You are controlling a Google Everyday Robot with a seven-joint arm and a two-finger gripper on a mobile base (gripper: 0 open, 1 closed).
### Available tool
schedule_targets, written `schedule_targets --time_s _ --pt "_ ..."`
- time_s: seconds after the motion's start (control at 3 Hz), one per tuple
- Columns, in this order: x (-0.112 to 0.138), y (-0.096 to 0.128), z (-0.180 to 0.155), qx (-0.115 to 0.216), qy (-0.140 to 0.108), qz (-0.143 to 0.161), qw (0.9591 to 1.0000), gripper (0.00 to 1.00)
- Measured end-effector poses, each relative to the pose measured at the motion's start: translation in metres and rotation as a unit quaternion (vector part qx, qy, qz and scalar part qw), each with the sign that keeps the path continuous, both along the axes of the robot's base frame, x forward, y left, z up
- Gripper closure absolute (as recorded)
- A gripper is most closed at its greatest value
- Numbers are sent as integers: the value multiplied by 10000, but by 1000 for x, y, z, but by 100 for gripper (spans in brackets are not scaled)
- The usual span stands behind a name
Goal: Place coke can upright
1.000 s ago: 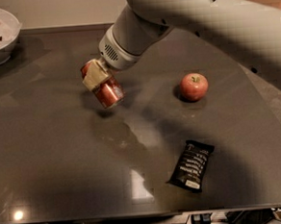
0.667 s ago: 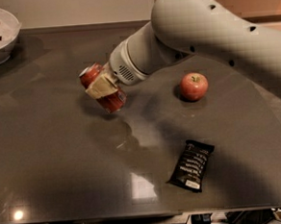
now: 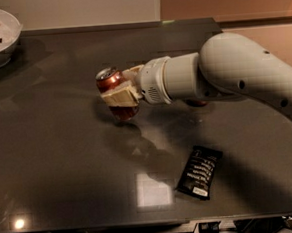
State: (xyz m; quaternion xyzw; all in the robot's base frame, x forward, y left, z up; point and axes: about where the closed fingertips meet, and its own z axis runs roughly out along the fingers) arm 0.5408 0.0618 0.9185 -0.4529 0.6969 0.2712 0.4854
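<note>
Since the earlier frames, the white robot arm (image 3: 233, 72) has swung lower and now reaches almost level from the right side toward the middle of the dark grey surface (image 3: 64, 164). The coke can (image 3: 109, 80) has turned with it, from a steep lean to nearly upright, with its silver top tipped slightly up and to the left.

The gripper (image 3: 115, 95) sits left of centre, above the surface. Its tan fingers (image 3: 120, 96) are clamped across the middle of the can, so red shows above and below them. The can's lower end is close to the surface, over its own dark reflection, but whether it touches cannot be told.

The red apple (image 3: 199, 103), which was in plain view before, is now mostly hidden behind the arm, and only a sliver of it shows under the arm's lower edge. A black snack packet (image 3: 200, 171) lies flat nearer the front edge, well apart from the can. A white bowl (image 3: 2, 33) with a few small dark pieces inside stands at the far left corner.
</note>
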Motion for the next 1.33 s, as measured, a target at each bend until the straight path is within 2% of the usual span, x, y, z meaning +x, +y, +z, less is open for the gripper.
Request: schedule_targets --time_s 0.33,0.67,1.33 --pt "0 -14 0 478 -101 -80 9988 100" --pt "2 -28 -1 793 -141 -177 9966 100" --pt "2 -41 -9 1109 -117 -200 9936 100"
